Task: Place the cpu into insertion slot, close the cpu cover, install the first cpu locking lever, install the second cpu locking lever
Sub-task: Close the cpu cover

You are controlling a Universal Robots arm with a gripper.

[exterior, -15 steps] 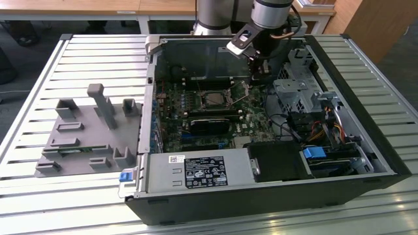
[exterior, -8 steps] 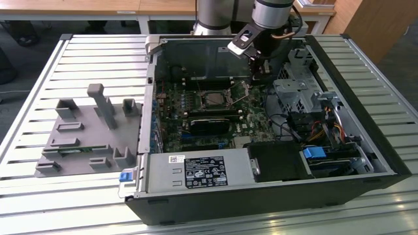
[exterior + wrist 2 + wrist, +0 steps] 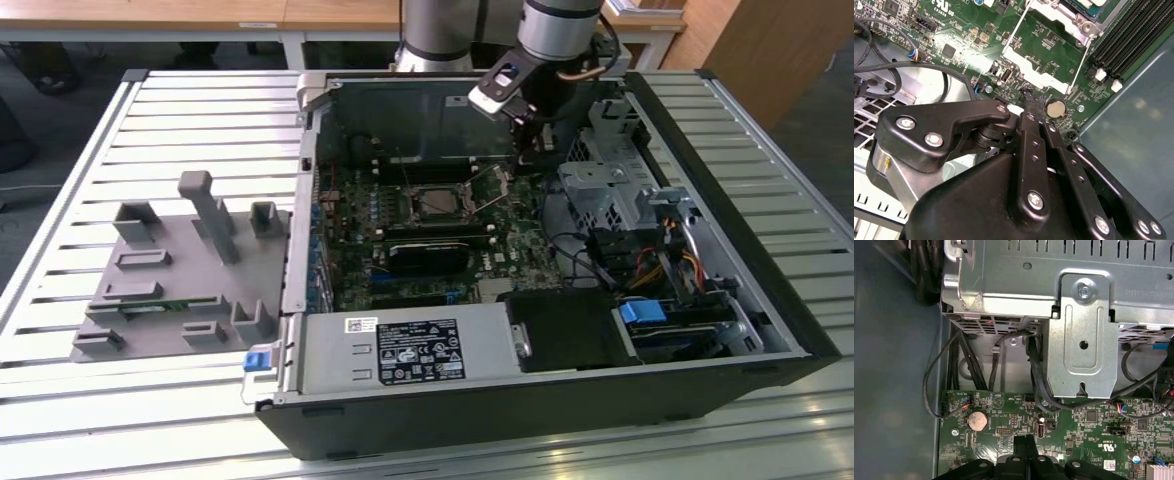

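Near the insertion slot (image 3: 441, 203), gripper (image 3: 1025, 441) pressed together, empty; locking lever (image 3: 1080, 62) likely stiff springy wire, take its free end

Slatted metal table (image 3: 200, 130); wooden desks (image 3: 200, 12) behind; wooden panel (image 3: 761, 50) at exterior view's right; dark floor (image 3: 67, 95).

- A slatted silver metal table (image 3: 200, 100) carried everything, its ribs running across the exterior view.
- An open black computer case (image 3: 441, 425) lay on its side on the slats, toward the exterior view's right.
- A grey fixture plate (image 3: 187, 270) with upright blocks lay just beside the case, on the exterior view's left.
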